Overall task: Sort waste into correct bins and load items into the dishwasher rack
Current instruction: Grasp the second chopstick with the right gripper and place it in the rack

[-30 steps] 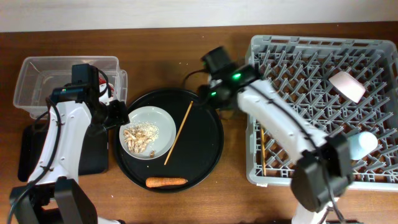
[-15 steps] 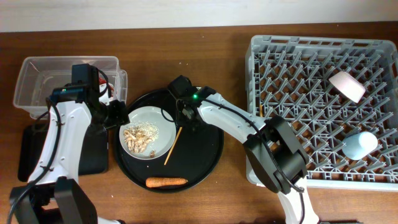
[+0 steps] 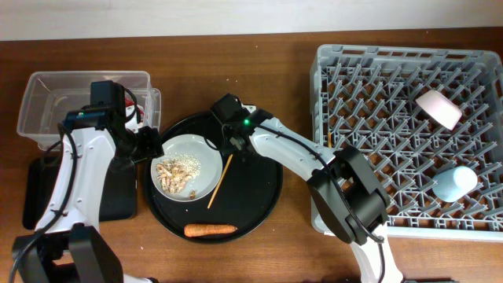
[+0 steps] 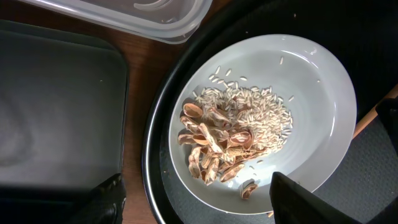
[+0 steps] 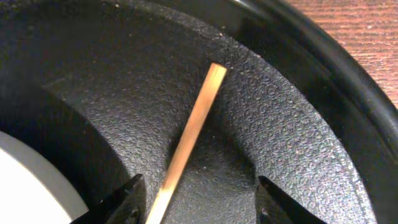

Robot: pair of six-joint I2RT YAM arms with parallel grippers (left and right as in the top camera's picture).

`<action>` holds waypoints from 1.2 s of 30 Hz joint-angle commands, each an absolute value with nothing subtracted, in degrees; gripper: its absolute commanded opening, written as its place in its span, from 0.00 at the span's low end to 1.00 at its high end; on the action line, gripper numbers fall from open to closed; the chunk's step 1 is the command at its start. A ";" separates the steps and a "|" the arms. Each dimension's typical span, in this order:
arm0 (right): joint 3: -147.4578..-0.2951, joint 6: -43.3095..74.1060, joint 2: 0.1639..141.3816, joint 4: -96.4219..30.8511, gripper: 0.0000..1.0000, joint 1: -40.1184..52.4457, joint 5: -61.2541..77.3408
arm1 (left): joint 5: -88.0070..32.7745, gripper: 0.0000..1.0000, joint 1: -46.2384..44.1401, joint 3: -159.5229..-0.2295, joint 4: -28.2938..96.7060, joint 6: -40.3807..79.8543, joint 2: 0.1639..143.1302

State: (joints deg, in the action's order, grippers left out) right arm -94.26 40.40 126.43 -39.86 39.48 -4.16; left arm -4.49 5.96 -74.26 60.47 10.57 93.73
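Observation:
The pale plate [image 3: 198, 149] holds beige food scraps [image 3: 174, 174] and sits on the round black tray [image 3: 259, 196]. My left gripper [image 3: 148, 145] is open, its fingers [image 4: 199, 205] hovering above the plate's [image 4: 311, 81] left rim beside the scraps [image 4: 217, 143]. One wooden chopstick [image 3: 218, 185] lies on the tray along the plate's right edge. My right gripper [image 3: 232, 145] is open low over the chopstick's upper end, which lies between its fingers [image 5: 202, 205], nearer the left one [image 5: 193, 124]. An orange carrot [image 3: 210, 230] lies at the tray's front. The white cup [image 3: 438, 108] and light-blue cup [image 3: 456, 182] are in the grey rack [image 3: 393, 71]. Wrapper, tissue and second chopstick are out of view.
The clear tub [image 3: 78, 86] stands at the back left and the black rectangular tray [image 3: 39, 192] in front of it, both beside my left arm. The rack fills the right side. The round tray's raised rim [image 5: 323, 81] runs close behind my right gripper.
My right arm has swung left from the rack's edge to the round tray and lowered over the chopstick's upper end. The left arm, plate and carrot have not moved.

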 commanded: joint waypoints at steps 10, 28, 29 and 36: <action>-97.82 40.80 131.09 -53.67 0.56 38.52 -6.04 | -5.10 0.73 6.07 -74.30 60.51 11.31 92.75; -99.39 22.20 127.98 -58.57 0.04 29.43 -4.93 | -5.10 0.73 6.07 -74.30 60.53 11.31 92.77; -99.96 20.45 126.39 -59.29 0.04 29.21 -4.73 | -5.10 0.73 6.07 -74.30 60.53 11.31 92.75; -100.42 12.36 111.79 -63.37 0.04 23.55 1.37 | -5.13 0.73 6.07 -74.30 60.53 11.33 92.75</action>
State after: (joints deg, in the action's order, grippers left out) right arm -99.22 16.03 118.24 -62.35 25.87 -0.75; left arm -4.47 5.96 -74.26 60.47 10.57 93.73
